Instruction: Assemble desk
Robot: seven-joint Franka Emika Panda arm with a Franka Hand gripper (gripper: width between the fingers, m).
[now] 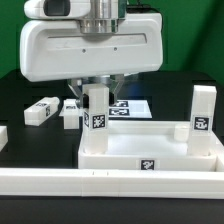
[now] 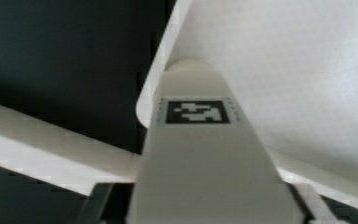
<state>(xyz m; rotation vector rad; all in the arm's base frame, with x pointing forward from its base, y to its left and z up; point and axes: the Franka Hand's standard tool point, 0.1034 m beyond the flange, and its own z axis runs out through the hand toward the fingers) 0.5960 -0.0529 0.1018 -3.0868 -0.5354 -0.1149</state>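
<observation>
Gripper: the two-finger gripper (image 1: 97,88) hangs under the big white wrist housing (image 1: 90,45), above the front corner of the desk at the exterior view's left.
Jaws: closed on the held leg. In the wrist view the dark fingers (image 2: 108,205) lie against its two sides.
Held leg: the held leg (image 1: 97,114) is a white plastic square block. It stands upright and a black-and-white tag on it faces the exterior camera. Its lower end is at the front corner of the desk top on the exterior view's left. Whether it sits fully in the socket, I cannot tell.
Standing leg: a second white block, the standing leg (image 1: 203,110), is upright at the front corner on the exterior view's right. It also carries a tag, and nothing holds it.
Desk top: the desk top (image 1: 150,160) is a wide white rimmed tray. It lies flat on the black table (image 1: 12,100), with one tag on its front wall.
Loose legs: the outer loose leg (image 1: 40,110) and the inner loose leg (image 1: 70,114) are white blocks on the table. They are to the exterior view's left of the desk top, near each other and apart from it.
Marker board: the marker board (image 1: 132,106) lies flat behind the desk top. It is seen between the two upright legs.
Border rail: the long white border rail (image 1: 60,184) runs along the front, just beside the front wall of the desk top.
</observation>
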